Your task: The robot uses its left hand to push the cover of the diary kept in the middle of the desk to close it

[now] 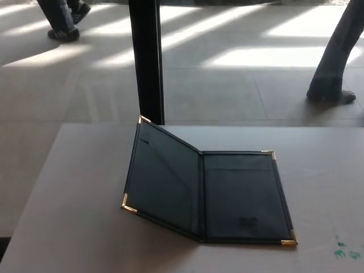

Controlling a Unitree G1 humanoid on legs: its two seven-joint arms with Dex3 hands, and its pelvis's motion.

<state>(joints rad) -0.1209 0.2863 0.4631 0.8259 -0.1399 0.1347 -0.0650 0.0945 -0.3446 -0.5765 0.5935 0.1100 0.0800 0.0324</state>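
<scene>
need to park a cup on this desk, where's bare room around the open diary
Bare desk runs from the diary's raised left cover to the left edge, and a strip lies behind it. Right of the diary is also bare, down to green marks near the corner. The front strip is narrow.

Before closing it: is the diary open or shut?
Open: the diary has its left cover raised and its right side flat on the desk.
</scene>
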